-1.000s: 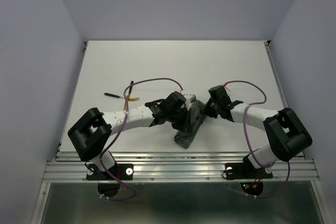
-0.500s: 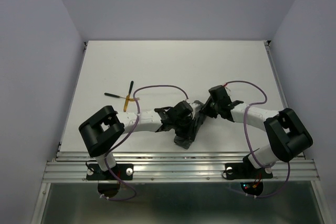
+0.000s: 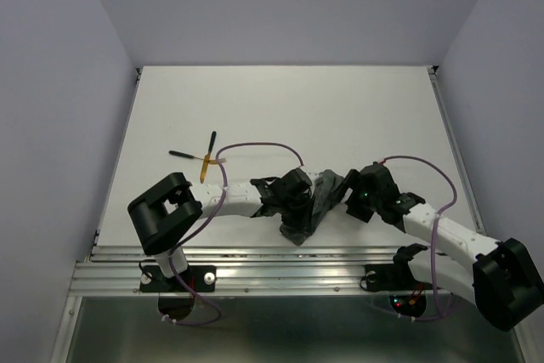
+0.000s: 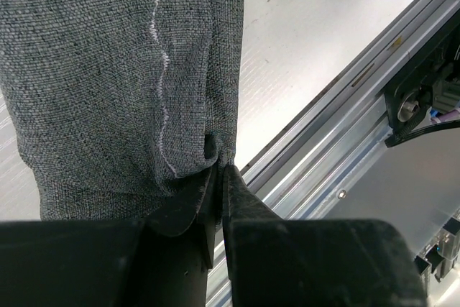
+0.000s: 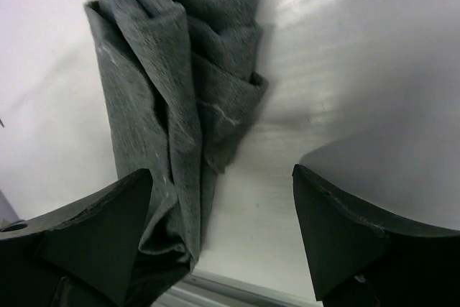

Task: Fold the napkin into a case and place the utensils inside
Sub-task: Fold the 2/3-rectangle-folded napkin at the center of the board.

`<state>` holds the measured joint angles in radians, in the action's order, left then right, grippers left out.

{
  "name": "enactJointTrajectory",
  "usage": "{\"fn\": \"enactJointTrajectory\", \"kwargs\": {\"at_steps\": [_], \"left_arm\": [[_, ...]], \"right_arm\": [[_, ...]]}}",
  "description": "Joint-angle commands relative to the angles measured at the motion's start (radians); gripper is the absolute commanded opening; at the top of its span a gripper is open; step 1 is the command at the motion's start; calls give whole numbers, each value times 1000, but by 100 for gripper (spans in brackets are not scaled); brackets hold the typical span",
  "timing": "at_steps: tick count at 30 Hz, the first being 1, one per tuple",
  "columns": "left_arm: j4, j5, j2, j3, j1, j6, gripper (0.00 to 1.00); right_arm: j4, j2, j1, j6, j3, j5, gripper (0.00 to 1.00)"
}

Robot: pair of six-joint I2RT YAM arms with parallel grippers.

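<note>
Dark grey-green cloth napkin [image 3: 325, 191], folded narrow, pinched in left gripper [image 4: 219, 170]; right gripper [image 5: 221, 177] spread wide, empty; thin gold metal utensils [image 3: 206, 163] outside.

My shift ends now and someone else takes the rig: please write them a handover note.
Left end effector: shut on a fold of the napkin.
Right end effector: open beside the napkin, holding nothing.
Napkin: narrow folded bundle near the front edge of the table.
Utensils: loose on the table, left of it.
Done: rough fold.
Left: finish folding, slide the utensils in.
</note>
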<state>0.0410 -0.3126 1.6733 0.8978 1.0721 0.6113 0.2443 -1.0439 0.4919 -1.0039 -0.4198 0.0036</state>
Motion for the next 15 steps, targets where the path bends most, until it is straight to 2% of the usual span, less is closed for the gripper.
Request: {"fn": "enactJointTrajectory", "kwargs": {"at_steps": [1,4,8,12,15], "left_arm": [[0,3,-37,-20,9,-2,12],[-4,3,-38,-23,9,-2,9],[-13,-2,-38,-22,8,-2,5],[-23,-6,-43,-23,9,-2,2],[-33,-8,-55,-30,9,-1,1]], "right_arm": [[9,96,5,-78,62,-88,85],[1,157,5,-104,108,-109,89],[-54,182,14,-133,164,-145,89],[-140,136,43,-159,184,-159,89],[-189,76,80,-193,187,-143,83]]}}
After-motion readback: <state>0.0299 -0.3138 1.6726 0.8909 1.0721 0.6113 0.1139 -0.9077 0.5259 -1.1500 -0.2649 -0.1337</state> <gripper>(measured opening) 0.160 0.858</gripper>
